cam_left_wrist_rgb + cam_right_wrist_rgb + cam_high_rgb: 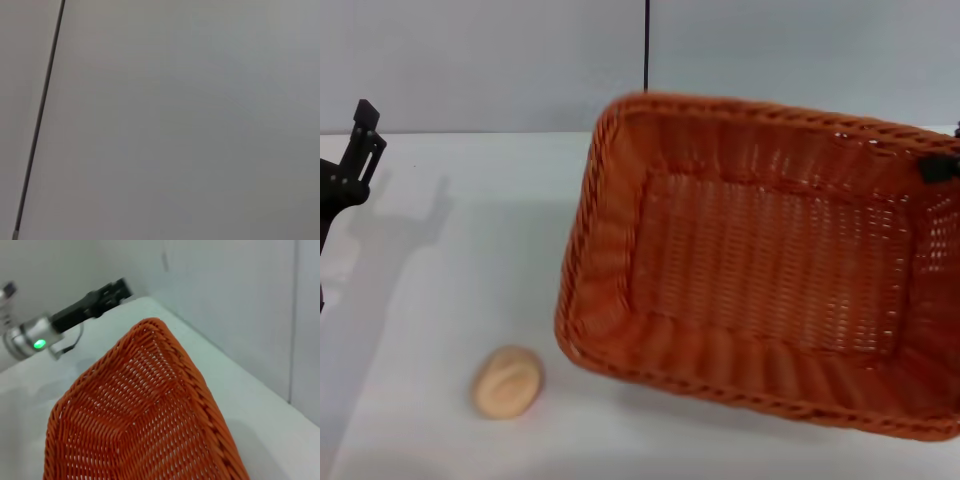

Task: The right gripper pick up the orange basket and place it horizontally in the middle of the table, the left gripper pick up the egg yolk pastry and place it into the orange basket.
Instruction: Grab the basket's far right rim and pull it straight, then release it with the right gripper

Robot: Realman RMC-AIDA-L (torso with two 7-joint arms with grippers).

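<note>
The orange basket point(605, 255) fills the middle and right of the head view, tilted, with a shadow under its near rim. A black piece of my right gripper point(937, 167) sits clamped on its far right rim. In the right wrist view the basket's woven wall point(145, 415) rises close to the camera. The egg yolk pastry point(507, 381) lies on the white table point(450, 280) near the front left, apart from the basket. My left gripper point(358, 140) hangs at the far left, well away from the pastry, and its arm shows in the right wrist view point(107, 292).
A grey wall with a dark vertical seam point(646, 45) stands behind the table. The left wrist view holds only that grey wall and a dark line point(40, 120). Bare tabletop lies between the left arm and the basket.
</note>
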